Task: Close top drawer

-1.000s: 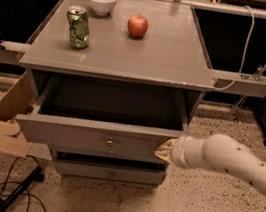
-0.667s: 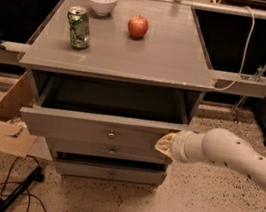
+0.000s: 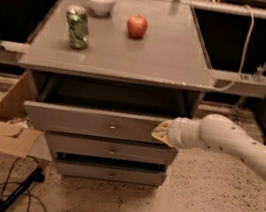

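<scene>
At the right end of the top drawer [image 3: 85, 120], the gripper [image 3: 161, 132] touches its front. Its fingers are pressed together. The drawer sticks out partly, under the desk [image 3: 156, 56].

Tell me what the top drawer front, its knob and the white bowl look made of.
The top drawer: likely painted wood or laminate, matte grey, no grain showing. Its knob: metal, by its bright glint. The bowl: ceramic or plastic, smooth glossy white. The claw sits at the drawer front's right end.
</scene>
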Robot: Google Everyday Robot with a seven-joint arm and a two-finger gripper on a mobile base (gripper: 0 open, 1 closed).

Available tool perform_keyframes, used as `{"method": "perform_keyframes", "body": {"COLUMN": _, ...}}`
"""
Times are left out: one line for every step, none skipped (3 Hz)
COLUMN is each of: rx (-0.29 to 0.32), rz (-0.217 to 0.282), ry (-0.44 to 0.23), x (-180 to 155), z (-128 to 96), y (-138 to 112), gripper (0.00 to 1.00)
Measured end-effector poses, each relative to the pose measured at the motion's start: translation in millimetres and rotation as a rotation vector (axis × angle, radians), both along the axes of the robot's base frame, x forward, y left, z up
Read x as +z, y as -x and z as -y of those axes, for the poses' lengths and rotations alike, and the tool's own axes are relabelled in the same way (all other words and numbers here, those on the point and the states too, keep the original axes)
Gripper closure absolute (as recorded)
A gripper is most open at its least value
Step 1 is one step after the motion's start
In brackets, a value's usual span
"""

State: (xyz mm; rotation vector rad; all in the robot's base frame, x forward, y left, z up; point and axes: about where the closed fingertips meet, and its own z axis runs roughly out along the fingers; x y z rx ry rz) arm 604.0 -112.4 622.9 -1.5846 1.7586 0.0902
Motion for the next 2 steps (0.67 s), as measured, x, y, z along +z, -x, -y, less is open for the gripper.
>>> {"method": "perform_keyframes", "body": {"rx": 0.010, "rz": 0.016, "ry": -0.011, "x": 4.2, "z": -5.3, "y": -17.0, "gripper": 1.00}}
{"method": "perform_keyframes", "body": {"rx": 0.010, "rz": 0.016, "ry": -0.011, "x": 4.2, "z": -5.2, "y": -16.5, "gripper": 1.00}}
